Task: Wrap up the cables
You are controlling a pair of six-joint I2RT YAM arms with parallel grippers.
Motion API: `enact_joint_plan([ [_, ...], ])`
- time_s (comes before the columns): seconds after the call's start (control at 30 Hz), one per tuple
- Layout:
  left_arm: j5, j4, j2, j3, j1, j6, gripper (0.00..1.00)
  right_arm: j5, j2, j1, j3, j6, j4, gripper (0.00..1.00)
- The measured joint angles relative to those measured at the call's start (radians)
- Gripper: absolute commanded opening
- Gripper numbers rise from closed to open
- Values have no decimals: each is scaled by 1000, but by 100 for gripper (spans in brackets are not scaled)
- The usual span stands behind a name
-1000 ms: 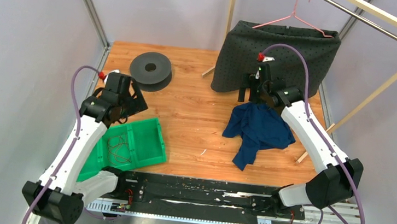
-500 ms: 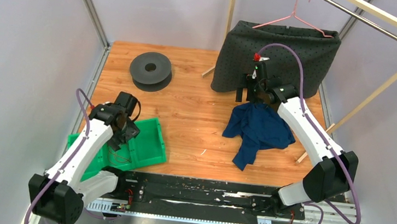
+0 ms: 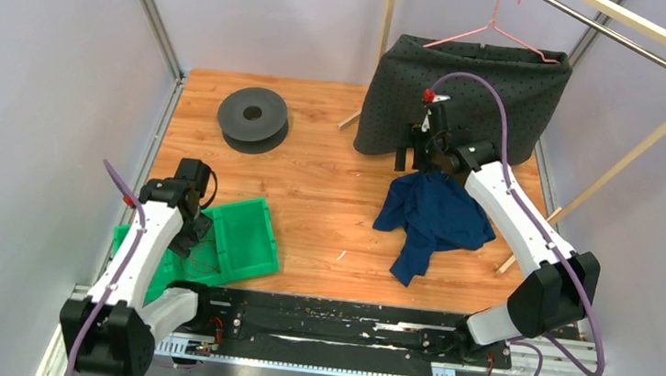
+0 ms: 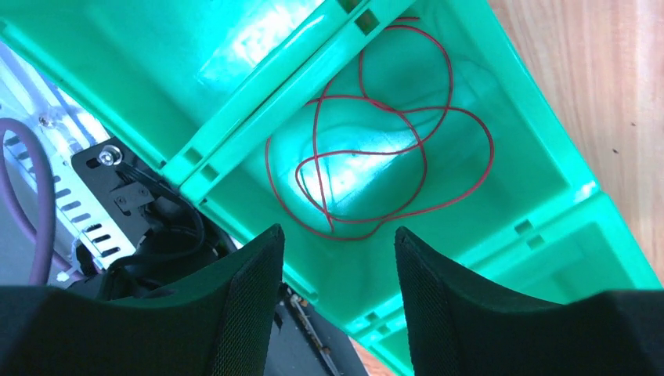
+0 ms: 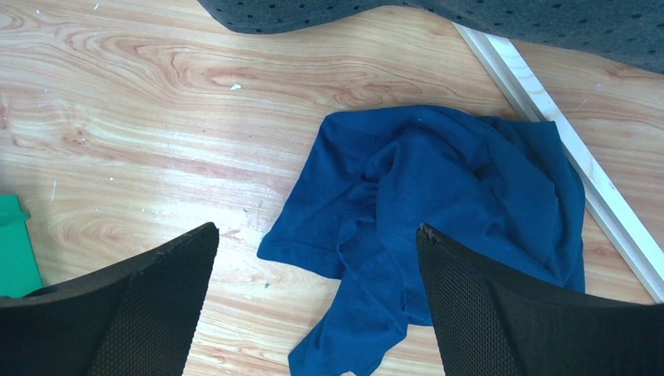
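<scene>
Loosely coiled, seemingly without long axis, the cables (image 4: 368, 99) occupy a bin (image 4: 540, 133); left gripper (image 4: 338, 235) and right gripper (image 5: 317, 231) gape.

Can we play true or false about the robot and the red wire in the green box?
1. The red cable lies looped inside the green bin. True.
2. The fingers of the left gripper are pinching the cable. False: they are open over the bin, holding nothing.
3. The blue cloth lies inside the bin. False: it lies crumpled on the table.
4. The grey spool sits on the table, apart from the bin. True.
5. The right gripper is open. True.
</scene>
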Motion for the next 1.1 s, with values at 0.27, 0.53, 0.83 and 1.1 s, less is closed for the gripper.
enact_joint_plan([
  [0.27,15,117,144,-30,19,48,64,-9,10,0,10,-3,1,98],
  [0.53,42,238,147,-154,21,48,60,-8,10,0,11,-4,1,97],
  [0.83,71,364,90,-261,21,19,13,-9,11,0,11,-4,1,96],
  [1.1,58,344,51,-75,21,107,0,-9,11,0,11,-3,1,95],
])
